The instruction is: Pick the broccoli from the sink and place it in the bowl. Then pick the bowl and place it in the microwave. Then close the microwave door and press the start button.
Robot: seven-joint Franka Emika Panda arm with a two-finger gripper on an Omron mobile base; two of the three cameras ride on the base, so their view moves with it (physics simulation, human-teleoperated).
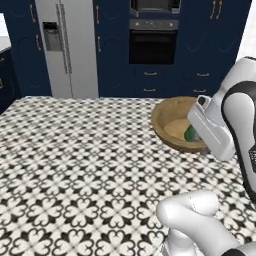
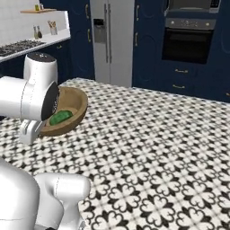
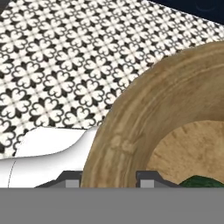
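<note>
Pincer clamped on bowl rim, bowl lifted.
Bowl was tilted, held above patterned floor w/ broccoli lying inside near its low side. In hand view, one fingertip sat outside the wall, the other inside. Oven and fridge stood well behind.

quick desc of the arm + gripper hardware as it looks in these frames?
Glossy white rounded arm shells with dark bands at the joints, one visible on the forearm in the left base view. White boxy hand. Gripper: two small dark grey finger tips with lighter pads. No cables visible.
</note>
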